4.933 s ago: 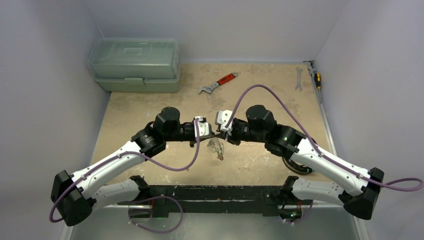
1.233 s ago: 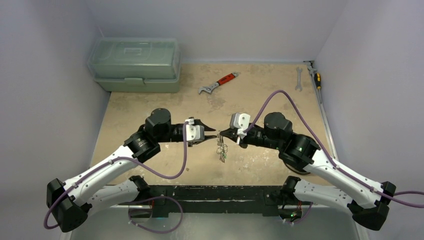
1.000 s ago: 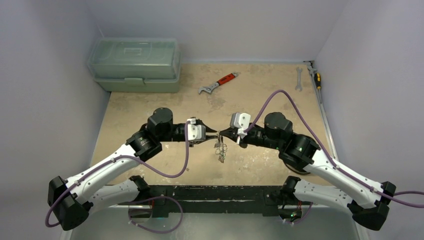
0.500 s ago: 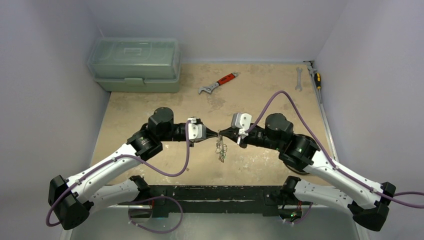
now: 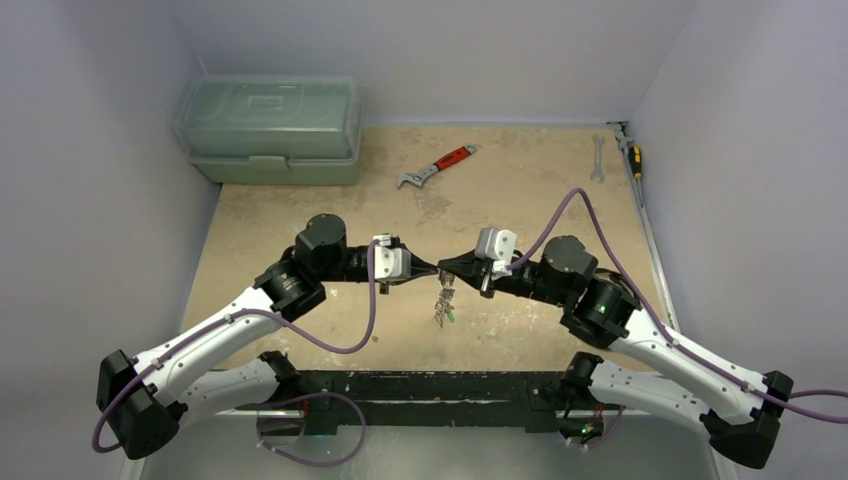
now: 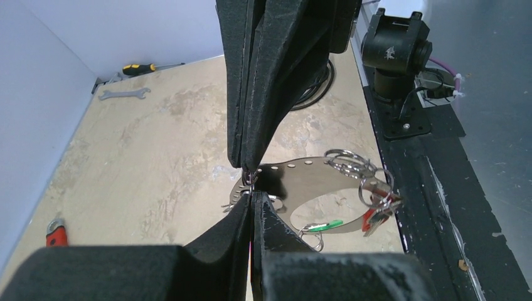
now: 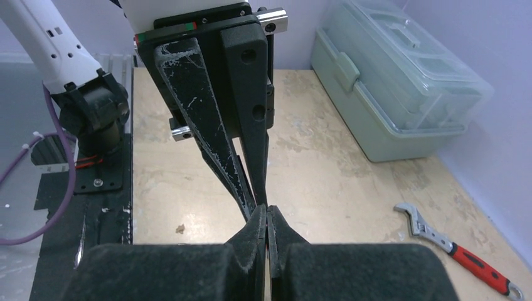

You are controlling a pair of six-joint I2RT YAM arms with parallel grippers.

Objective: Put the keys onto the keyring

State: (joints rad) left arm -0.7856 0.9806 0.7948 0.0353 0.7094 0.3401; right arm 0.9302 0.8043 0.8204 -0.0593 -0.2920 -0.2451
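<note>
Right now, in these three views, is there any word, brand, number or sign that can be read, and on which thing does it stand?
No text can be read in any view.
The toolbox: no label shows.
The red-handled wrench: any marking is too small to read.
The keyring and the tags of the keys: no print can be made out.

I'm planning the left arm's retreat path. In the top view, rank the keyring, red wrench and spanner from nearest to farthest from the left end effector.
From the left end effector:
1. The keyring, hanging right at its tips.
2. The red wrench, straight beyond it, mid-table.
3. The spanner, in the far right corner.
</note>
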